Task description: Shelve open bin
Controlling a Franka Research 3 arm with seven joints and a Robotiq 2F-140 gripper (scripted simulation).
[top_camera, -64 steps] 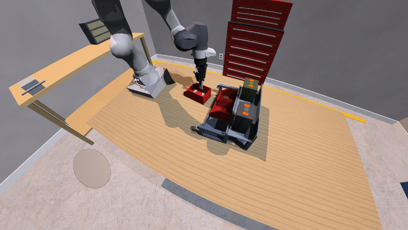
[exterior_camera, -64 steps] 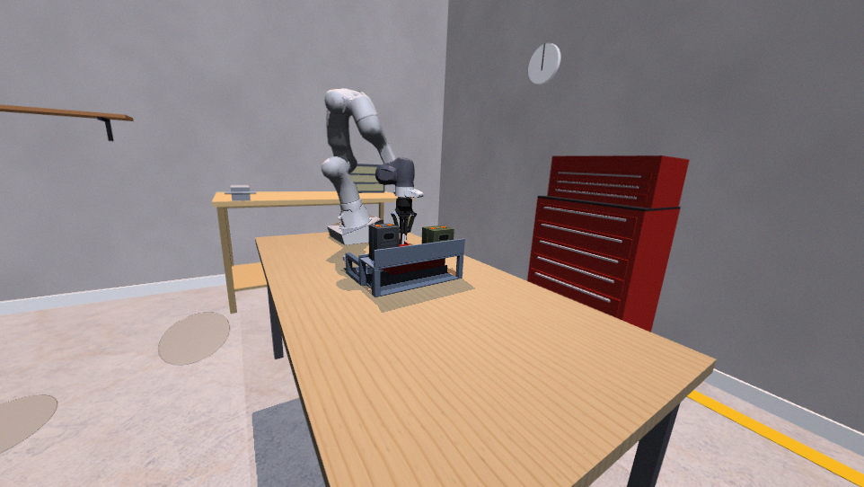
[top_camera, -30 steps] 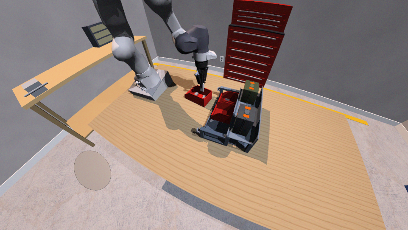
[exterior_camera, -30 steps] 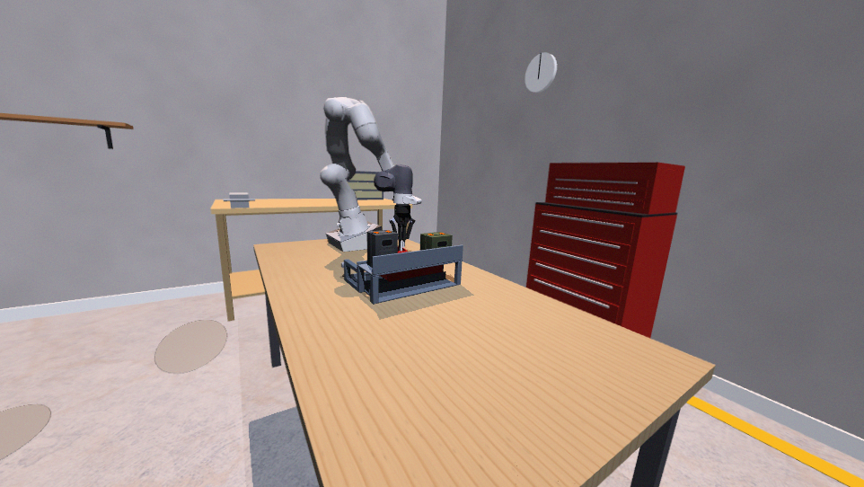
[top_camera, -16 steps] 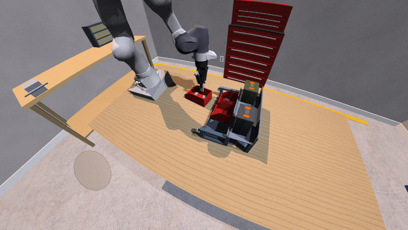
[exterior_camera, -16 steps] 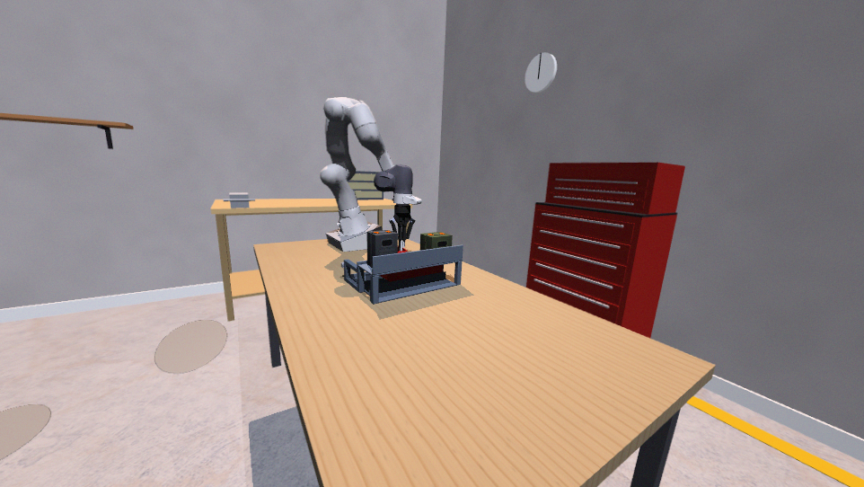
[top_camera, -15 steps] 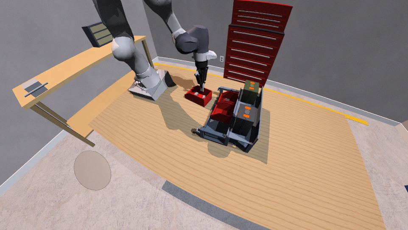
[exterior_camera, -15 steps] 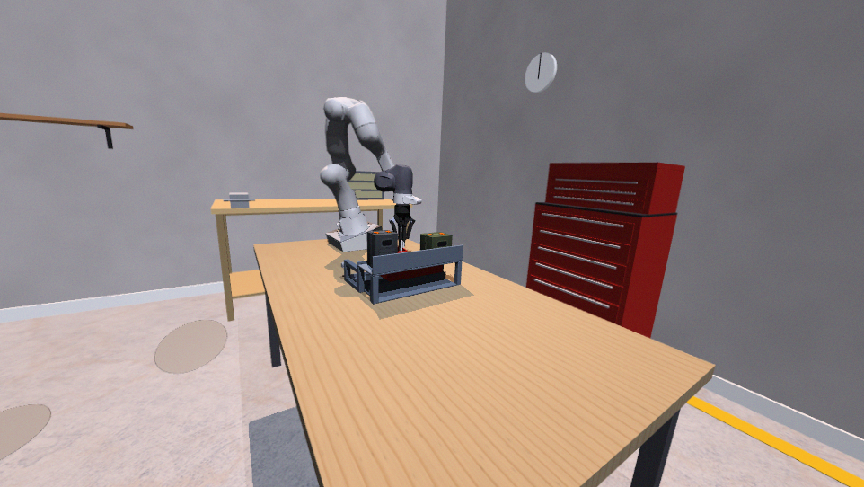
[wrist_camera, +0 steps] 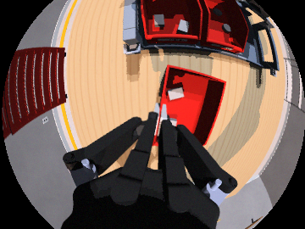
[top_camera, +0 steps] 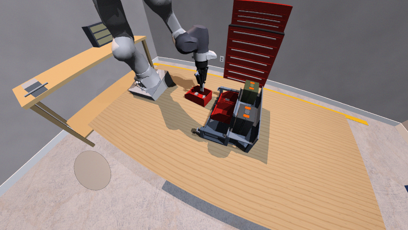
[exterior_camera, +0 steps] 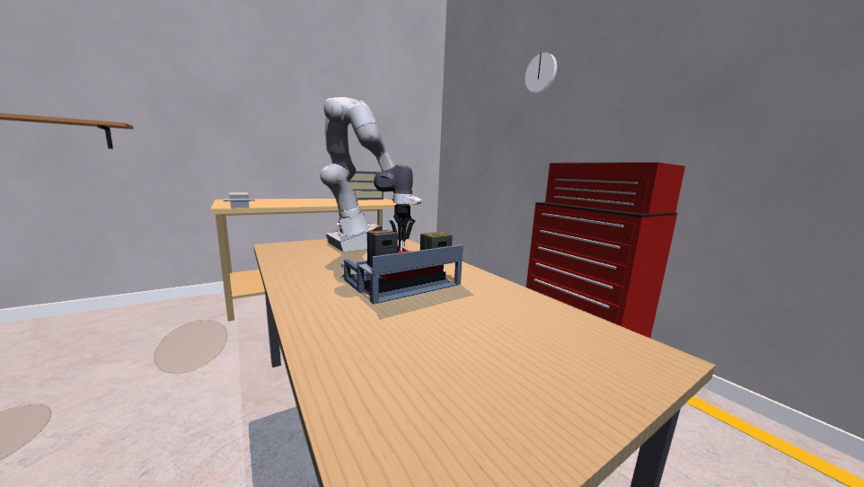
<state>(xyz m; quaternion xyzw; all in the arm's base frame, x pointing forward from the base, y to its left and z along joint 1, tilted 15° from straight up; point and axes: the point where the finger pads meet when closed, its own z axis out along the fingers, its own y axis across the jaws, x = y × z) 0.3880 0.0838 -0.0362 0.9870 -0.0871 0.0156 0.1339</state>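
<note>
Wooden table under grey walls: red bin pinched, shelf place unfilled

Before the shelf, on its robot-base side, stood the loose bin, with pale parts inside. Its side wall ran between the fingertips of the gripper, which was closed to a narrow gap on that thin wall. The step in hand looked to be the grasp, with the carry to the shelf not yet made. The next move called for a level lift, a turn to match the row bins, and a pass over the shelf's front lip into the free place beside them. A one-wall hold might let the bin tip and spill its parts

Whether the bin's underside touched the table could not be made out. Behind the shelf's back board, the exterior view hid nearly all of the bin; in the wrist view, the fingers covered its near corner, and the row bins were cut off at the top edge
</note>
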